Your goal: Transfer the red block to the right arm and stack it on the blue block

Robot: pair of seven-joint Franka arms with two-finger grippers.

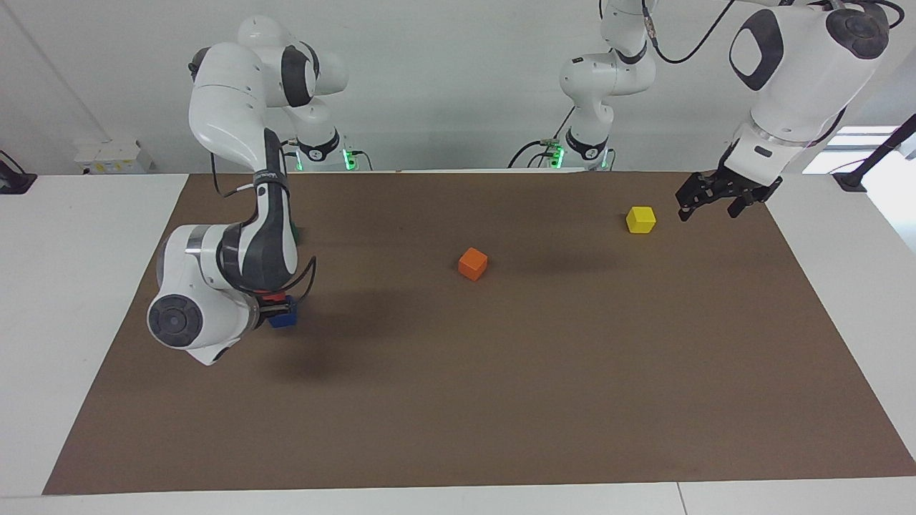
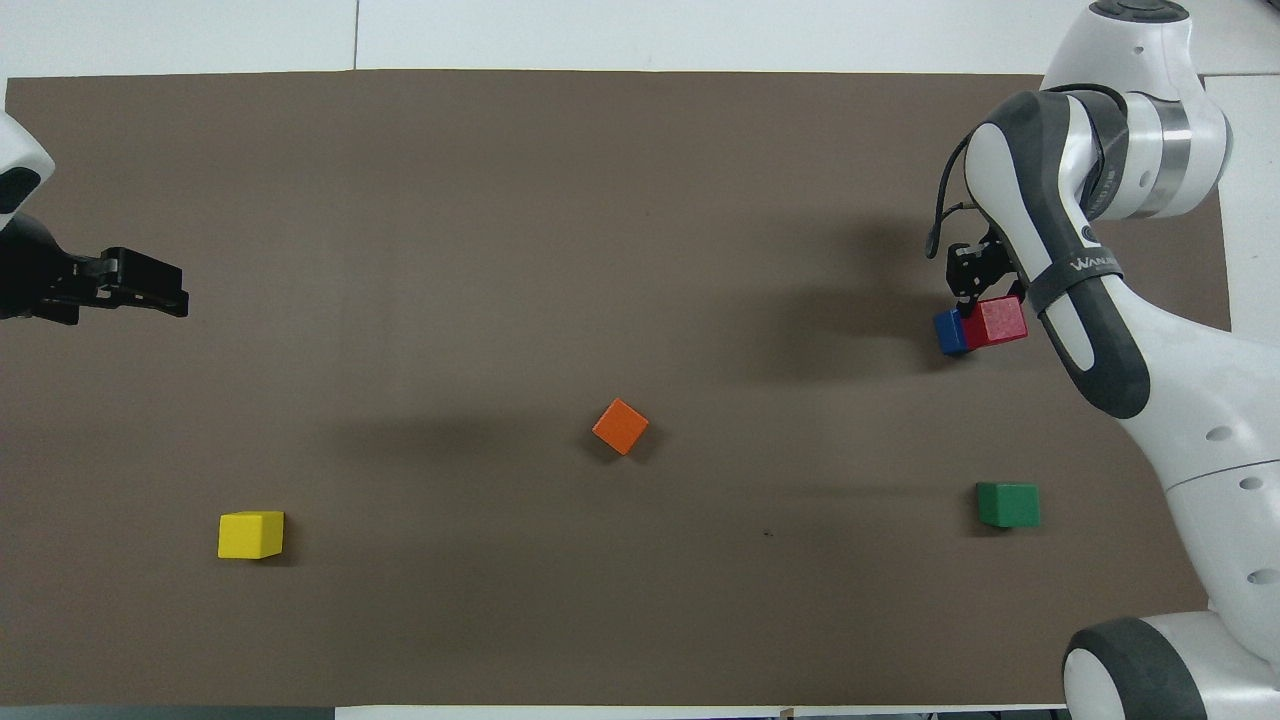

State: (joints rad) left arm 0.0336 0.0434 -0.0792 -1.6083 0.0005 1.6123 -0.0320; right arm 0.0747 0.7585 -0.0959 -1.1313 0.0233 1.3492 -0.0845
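Under your right hand [image 2: 985, 300], clamped on the red block [image 2: 1001, 321], the blue block [image 2: 950, 332] sits off-centre; releasing risks a topple.

In the facing view, the right arm [image 1: 236, 250] is covering most of the red block [image 1: 271, 295] and part of the blue block [image 1: 283, 319] at middle left of the frame, and nearly all of the green block [image 1: 294, 232] just above them. Whether red is resting on blue cannot be told. In the overhead view, the left gripper [image 2: 150, 285] is being cut off by the frame's left edge, and the right arm [image 2: 1150, 380] is running out past the right edge.
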